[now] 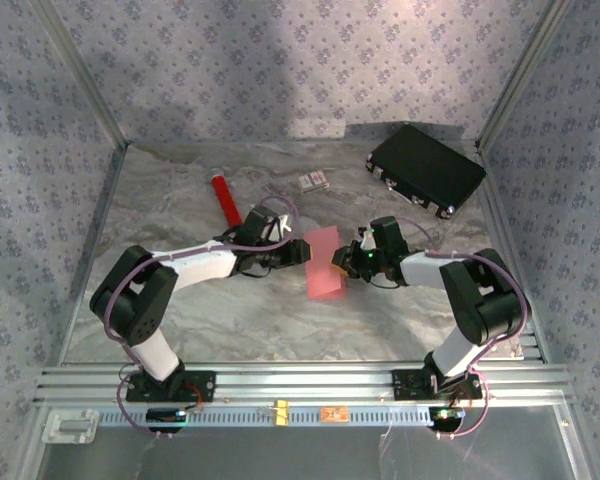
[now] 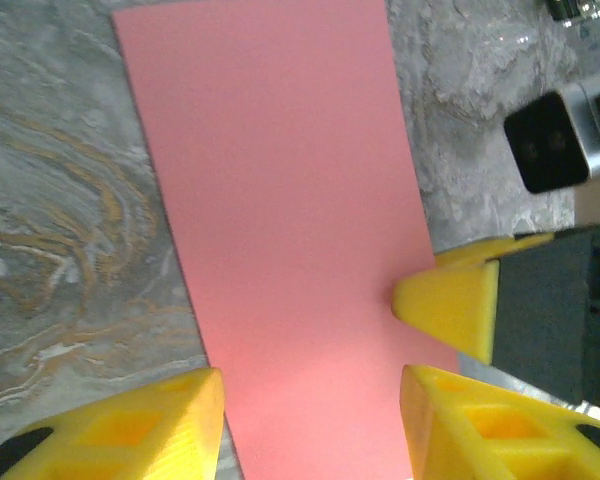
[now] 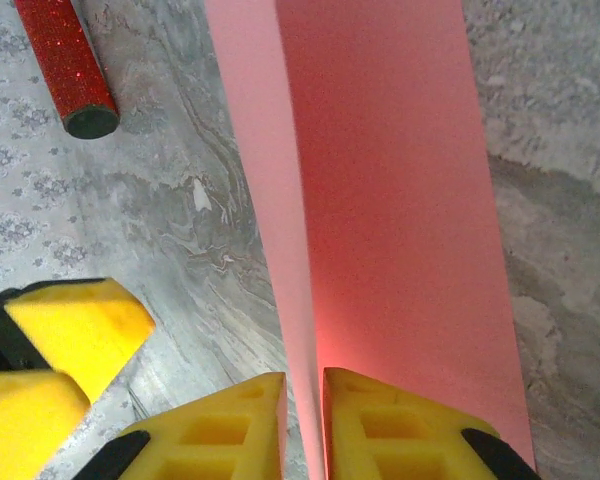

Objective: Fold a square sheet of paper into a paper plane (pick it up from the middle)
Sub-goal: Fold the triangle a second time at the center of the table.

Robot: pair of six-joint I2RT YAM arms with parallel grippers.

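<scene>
The square sheet of paper [image 1: 322, 268] [image 2: 280, 200] [image 3: 400, 200], doubled over into a long pink-red rectangle, lies mid-table on the marbled table top [image 1: 230, 310] between the two arms, below the glittery red tube [image 1: 226, 200] [image 3: 68, 62]. The left gripper [image 1: 298, 252] [image 2: 312, 400] has its yellow jaws spread wide, one on each side of the paper's near end and gripping nothing. The right gripper [image 1: 348, 262] [image 3: 305, 392] has its jaws drawn to a narrow slit with the paper's fold running straight into it, and whether they actually pinch the fold I cannot tell.
</scene>
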